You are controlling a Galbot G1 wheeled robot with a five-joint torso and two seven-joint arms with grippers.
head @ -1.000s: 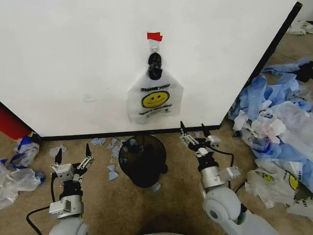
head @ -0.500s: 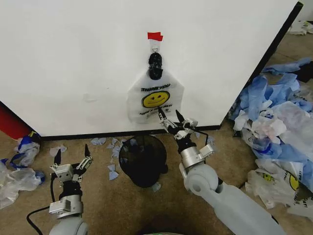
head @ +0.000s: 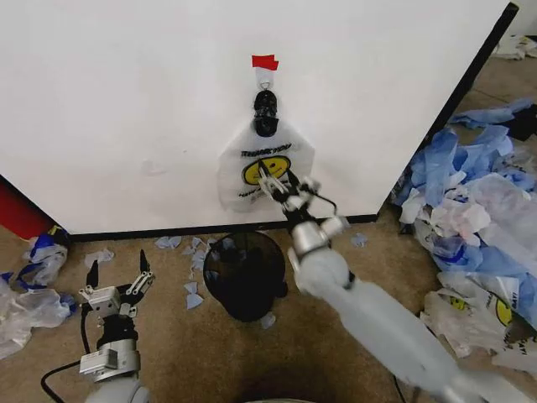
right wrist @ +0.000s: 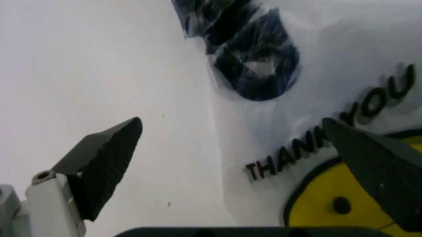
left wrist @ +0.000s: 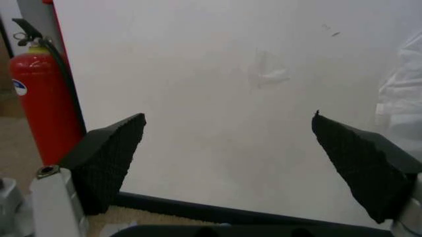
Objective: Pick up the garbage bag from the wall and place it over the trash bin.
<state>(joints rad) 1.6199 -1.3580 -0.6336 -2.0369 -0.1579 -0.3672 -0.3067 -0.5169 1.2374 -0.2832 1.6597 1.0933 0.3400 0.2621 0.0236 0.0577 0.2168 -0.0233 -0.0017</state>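
The wall [head: 126,109] carries the garbage bag [head: 267,172] on its hook, above the trash bin [head: 245,273]. The right gripper [head: 275,179] has been raised to the bag, fingers spread, nothing gripped yet. The left gripper [head: 116,274] is kept lower, open; free room is seen beside the bag.

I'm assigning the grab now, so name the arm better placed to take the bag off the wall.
Right. The right gripper is open, raised in front of the garbage bag hanging on the wall, its fingers bracketing the print. The left gripper is open too, but sits lower, left of the trash bin.
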